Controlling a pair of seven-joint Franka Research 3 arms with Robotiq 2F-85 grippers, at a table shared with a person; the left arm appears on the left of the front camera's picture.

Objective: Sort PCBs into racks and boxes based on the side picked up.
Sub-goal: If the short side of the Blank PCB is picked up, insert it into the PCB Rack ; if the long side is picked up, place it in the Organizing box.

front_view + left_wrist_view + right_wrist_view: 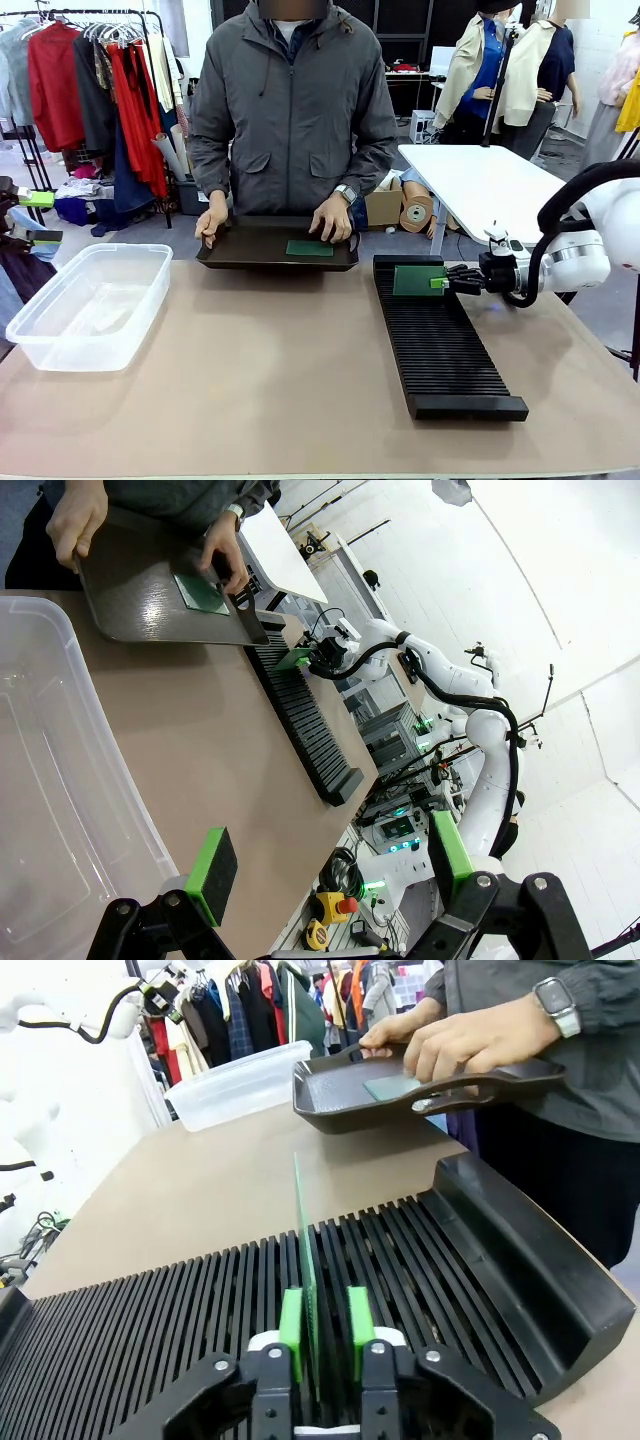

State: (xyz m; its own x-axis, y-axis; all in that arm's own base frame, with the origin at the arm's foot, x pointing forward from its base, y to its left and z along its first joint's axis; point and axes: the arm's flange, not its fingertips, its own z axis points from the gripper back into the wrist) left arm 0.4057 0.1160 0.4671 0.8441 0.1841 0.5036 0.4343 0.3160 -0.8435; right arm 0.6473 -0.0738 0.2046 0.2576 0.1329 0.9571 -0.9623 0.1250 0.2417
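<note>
One green PCB stands on edge in a slot at the far end of the black rack. My right gripper is around it, its green pads standing either side of the board with a gap on one side. From the front this PCB sits just ahead of the right gripper. A second PCB lies flat in the dark tray under the person's hand. My left gripper hangs open and holds nothing, above the near edge of the clear box.
The person at the far side holds the dark tray with both hands, one hand on the board in it. The clear box stands at the left of the table. A white table is behind on the right.
</note>
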